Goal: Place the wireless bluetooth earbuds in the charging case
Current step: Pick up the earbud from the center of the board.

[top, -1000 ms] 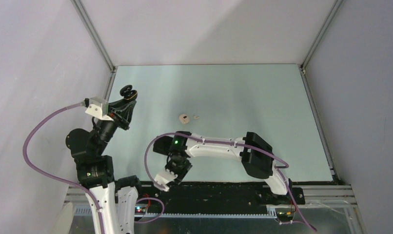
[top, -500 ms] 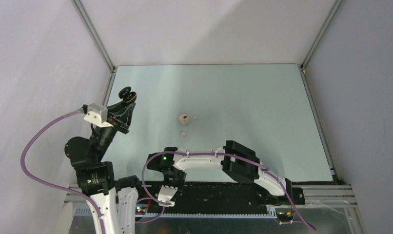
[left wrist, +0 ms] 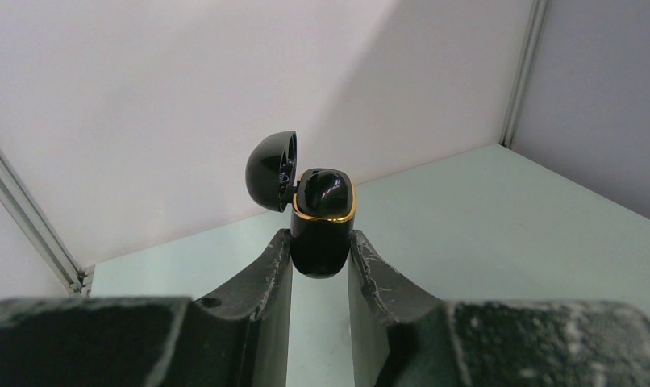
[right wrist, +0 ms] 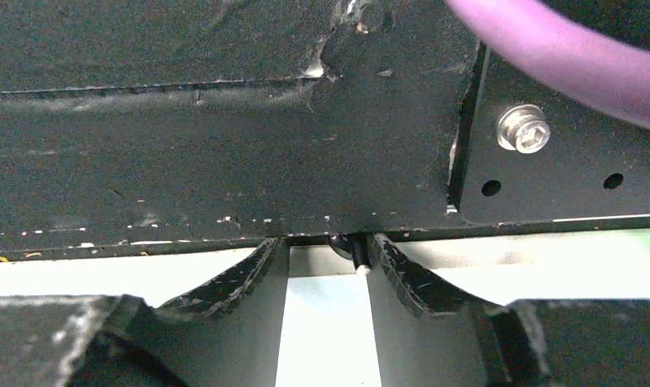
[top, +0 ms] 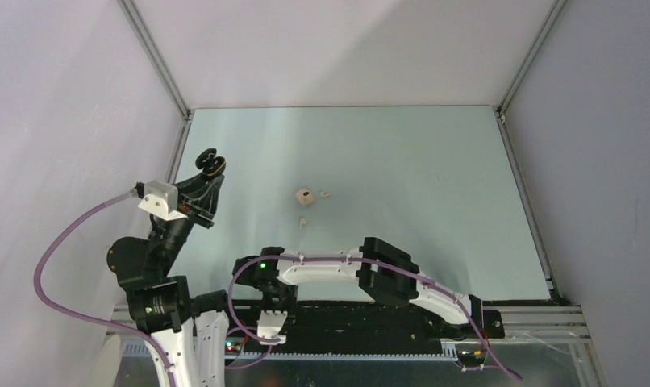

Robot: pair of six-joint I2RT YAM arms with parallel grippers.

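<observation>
The glossy black charging case with a gold rim [left wrist: 322, 222] is being pinched by the left hand [left wrist: 320, 242], with the two worn black fingers [left wrist: 265, 274] being pressed against its lower sides. The case is being held upright and well above the pale green counter [top: 418, 161], over by the counter's left edge. Its domed black lid [left wrist: 272, 169] is being shown swung open to the left on the hinge. Only a dark gloss is being shown inside the open body, so whether anything sits in there cannot be told.

Out near the middle of the counter, well apart from the case, a rounded beige piece with a dark spot [top: 305, 196] is being seen lying flat. A tinier pale bit [top: 325, 194] is being seen just beside it on the right, and another pale bit [top: 303, 221] a little nearer the arms. Which of these are the wireless bluetooth earbuds cannot be told at this size.

The right hand [right wrist: 328, 246] is being held folded back at the near edge, facing the scuffed black base rail [right wrist: 225, 121]. Its fingers are being held partly spread, with nothing being gripped. A thick purple cable [right wrist: 564, 72] is being seen crossing the upper right of the right wrist view
</observation>
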